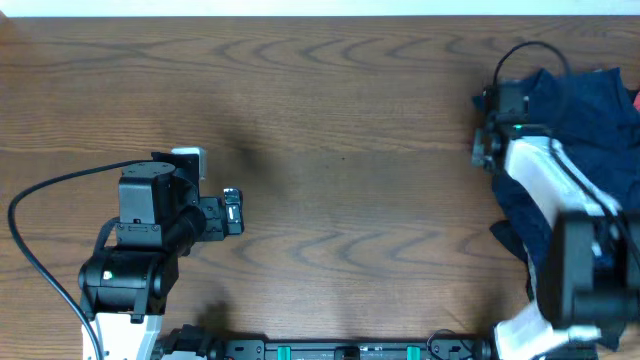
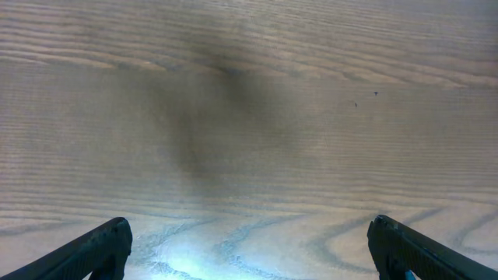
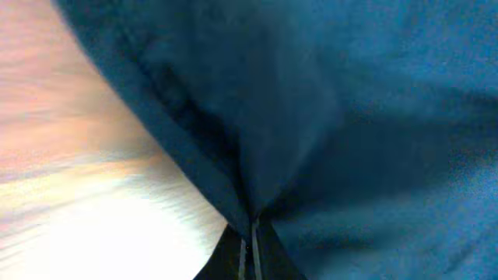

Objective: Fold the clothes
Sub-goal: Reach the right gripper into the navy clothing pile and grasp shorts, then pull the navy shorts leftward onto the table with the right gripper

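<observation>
A heap of dark navy-blue clothes (image 1: 580, 110) lies at the table's right edge, with a bit of red-pink cloth (image 1: 636, 98) at its far right. My right gripper (image 1: 487, 125) is at the heap's left edge. In the right wrist view its fingers (image 3: 253, 249) are shut on a pinched fold of the navy cloth (image 3: 327, 117), which fills most of that view. My left gripper (image 1: 233, 210) is open and empty over bare wood at the left of the table; its two finger tips show wide apart in the left wrist view (image 2: 249, 249).
The brown wooden table (image 1: 340, 150) stretches between the two arms. A black cable (image 1: 40, 200) loops left of the left arm. The right arm's white link (image 1: 550, 180) lies over the lower part of the heap.
</observation>
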### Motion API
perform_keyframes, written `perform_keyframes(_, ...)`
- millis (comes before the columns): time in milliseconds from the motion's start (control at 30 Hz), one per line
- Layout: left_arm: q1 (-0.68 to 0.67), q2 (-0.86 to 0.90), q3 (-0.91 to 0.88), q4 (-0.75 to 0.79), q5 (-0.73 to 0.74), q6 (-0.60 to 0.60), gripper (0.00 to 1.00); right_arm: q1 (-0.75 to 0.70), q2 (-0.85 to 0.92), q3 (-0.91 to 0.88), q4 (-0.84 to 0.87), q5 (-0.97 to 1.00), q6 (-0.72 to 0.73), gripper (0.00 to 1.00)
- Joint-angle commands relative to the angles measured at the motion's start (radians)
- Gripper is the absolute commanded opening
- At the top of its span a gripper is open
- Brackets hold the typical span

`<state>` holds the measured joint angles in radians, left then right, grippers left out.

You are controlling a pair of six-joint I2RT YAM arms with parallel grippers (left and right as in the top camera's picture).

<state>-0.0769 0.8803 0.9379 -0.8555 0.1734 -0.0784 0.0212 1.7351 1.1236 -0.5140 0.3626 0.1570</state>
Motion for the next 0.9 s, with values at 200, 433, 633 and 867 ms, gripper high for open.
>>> perform_keyframes(200,-0.005,0.001,0.016,0.000,0.002,-0.006,0.98,0.317,-0.296,0.119,0.043,-0.206,0.076,0.01)
perform_keyframes(433,-0.005,0.001,0.016,0.000,0.002,-0.006,0.98,0.468,-0.200,0.119,0.349,-0.216,0.203,0.09)
perform_keyframes(633,-0.005,0.001,0.016,0.000,0.003,-0.007,0.98,0.541,-0.084,0.119,0.511,-0.220,0.201,0.89)
perform_keyframes(867,-0.005,0.016,0.016,0.000,0.186,-0.014,0.98,0.488,-0.170,0.119,0.292,-0.131,0.175,0.99)
